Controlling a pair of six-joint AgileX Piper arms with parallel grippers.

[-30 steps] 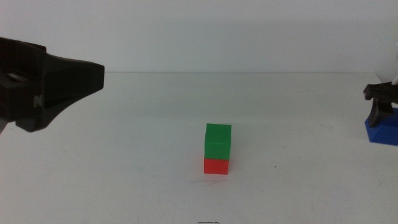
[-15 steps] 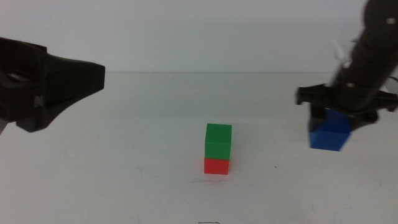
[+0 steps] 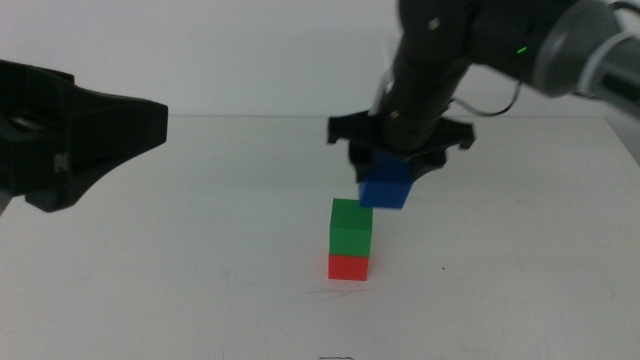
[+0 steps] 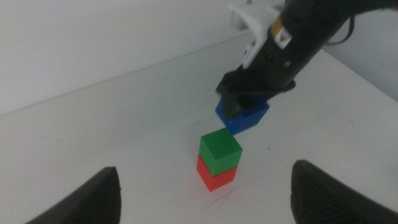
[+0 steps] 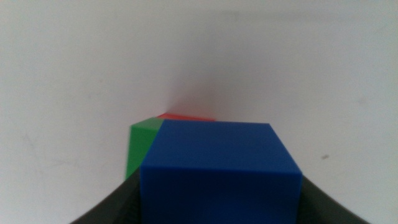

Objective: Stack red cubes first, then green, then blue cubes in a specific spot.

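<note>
White worktop [image 3: 200, 300], pale wall behind; green [image 3: 351, 228] on red [image 3: 348, 266]; right end effector [image 3: 392, 170] clamps blue [image 3: 387, 190] just above; left end effector [image 4: 205, 186] wide, off to the side.

The blue cube [image 5: 219, 171] hides most of the green cube [image 5: 142, 146] and red cube [image 5: 185, 117].
</note>
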